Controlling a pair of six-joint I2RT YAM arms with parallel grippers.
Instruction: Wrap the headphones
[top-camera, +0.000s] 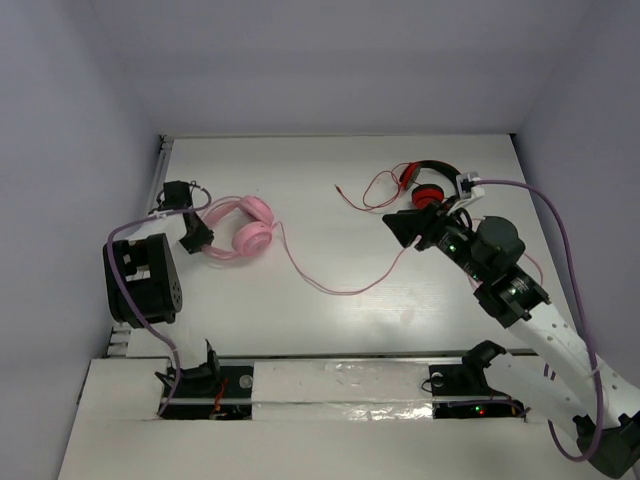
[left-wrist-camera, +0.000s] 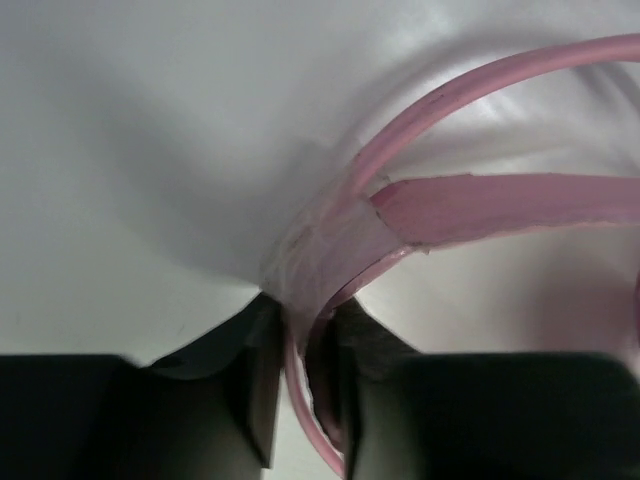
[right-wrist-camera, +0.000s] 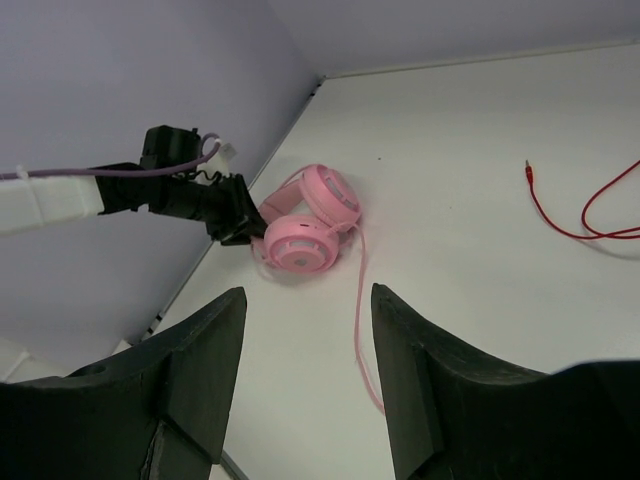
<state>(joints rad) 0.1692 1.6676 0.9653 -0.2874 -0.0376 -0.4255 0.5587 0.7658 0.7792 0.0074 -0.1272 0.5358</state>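
Note:
The pink headphones (top-camera: 245, 228) lie on the white table at the left, earcups side by side. Their thin pink cable (top-camera: 330, 290) trails right across the table towards the middle. My left gripper (top-camera: 203, 240) is at the left end of the headband, and in the left wrist view its jaws (left-wrist-camera: 300, 320) pinch the pink headband (left-wrist-camera: 480, 205) and a thin pink band. My right gripper (top-camera: 412, 226) hovers open over the right half of the table, with nothing between its fingers (right-wrist-camera: 308, 295). From there the headphones (right-wrist-camera: 305, 230) and cable (right-wrist-camera: 358, 330) show ahead of it.
Red-and-black headphones (top-camera: 430, 180) with a looping red cable (top-camera: 375, 190) lie at the back right, just behind my right gripper. The red cable's plug end (right-wrist-camera: 530, 172) lies on the table. Walls close the table on the left, back and right.

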